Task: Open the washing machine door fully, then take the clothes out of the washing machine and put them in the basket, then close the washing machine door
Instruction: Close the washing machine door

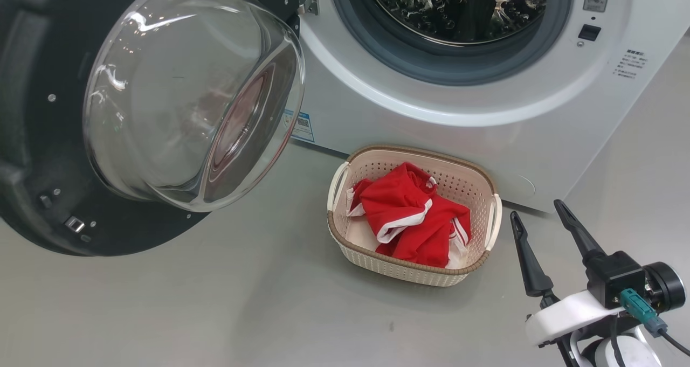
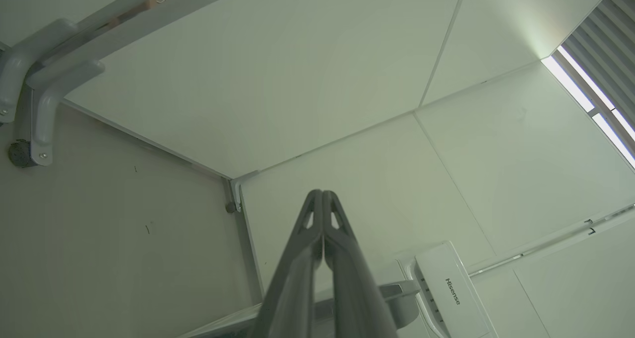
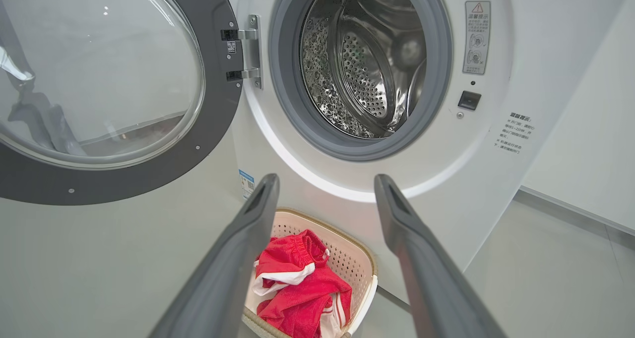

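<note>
A cream basket (image 1: 399, 272) sits on the smooth grey floor (image 1: 215, 313), just at six o'clock from the white washing machine (image 1: 431, 130) standing on the same floor.

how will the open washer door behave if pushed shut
The washing machine door likely swings as one rigid piece about its side hinge. Its bulging glass bowl suggests it is fairly heavy. The glossy glass is probably slippery, so the black rim seems safer to push.

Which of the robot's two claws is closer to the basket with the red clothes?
The right. The right gripper hangs open just beside the basket, to its right. The left gripper, shut, points up toward a ceiling corner, seemingly well away from it.
</note>
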### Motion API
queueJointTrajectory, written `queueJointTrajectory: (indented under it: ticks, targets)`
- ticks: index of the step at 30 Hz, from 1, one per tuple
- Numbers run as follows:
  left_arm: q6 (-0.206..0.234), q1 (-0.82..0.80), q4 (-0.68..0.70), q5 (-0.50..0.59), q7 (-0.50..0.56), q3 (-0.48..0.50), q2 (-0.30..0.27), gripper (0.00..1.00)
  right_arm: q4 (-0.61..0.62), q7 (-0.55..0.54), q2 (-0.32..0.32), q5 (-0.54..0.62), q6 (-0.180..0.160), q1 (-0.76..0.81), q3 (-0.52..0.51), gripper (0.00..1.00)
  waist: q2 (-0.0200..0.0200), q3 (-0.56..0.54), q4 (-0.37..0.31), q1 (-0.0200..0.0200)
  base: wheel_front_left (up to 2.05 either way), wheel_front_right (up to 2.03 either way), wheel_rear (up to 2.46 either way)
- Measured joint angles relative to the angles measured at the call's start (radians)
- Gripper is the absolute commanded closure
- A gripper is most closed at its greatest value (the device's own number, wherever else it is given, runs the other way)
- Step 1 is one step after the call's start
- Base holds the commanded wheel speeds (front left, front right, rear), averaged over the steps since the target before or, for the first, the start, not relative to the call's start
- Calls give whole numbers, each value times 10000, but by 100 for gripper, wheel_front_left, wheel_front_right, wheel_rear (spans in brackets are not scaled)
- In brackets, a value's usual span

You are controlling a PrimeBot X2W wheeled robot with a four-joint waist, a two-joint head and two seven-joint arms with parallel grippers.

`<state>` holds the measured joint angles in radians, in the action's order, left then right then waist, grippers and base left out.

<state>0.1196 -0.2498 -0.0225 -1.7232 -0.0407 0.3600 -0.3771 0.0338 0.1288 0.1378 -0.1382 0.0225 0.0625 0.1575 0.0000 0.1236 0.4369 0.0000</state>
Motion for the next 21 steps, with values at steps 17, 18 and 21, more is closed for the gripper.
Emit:
queueJointTrajectory:
  ticks: [17, 18, 21]
  targets:
    - [75, -660, -2044, 102, 1733, -1503, -794, 100, 201, -94, 138, 15, 61, -242, -77, 0, 0, 420, -364, 0, 0, 0, 0]
    - [75, -703, -2136, 102, 1808, -1609, -798, 100, 201, -92, 142, 15, 61, -256, -88, 0, 0, 441, -370, 0, 0, 0, 0]
    - [75, -802, -2334, 102, 2038, -1835, -798, 100, 201, -92, 184, 15, 61, -311, -121, 0, 0, 460, -373, 0, 0, 0, 0]
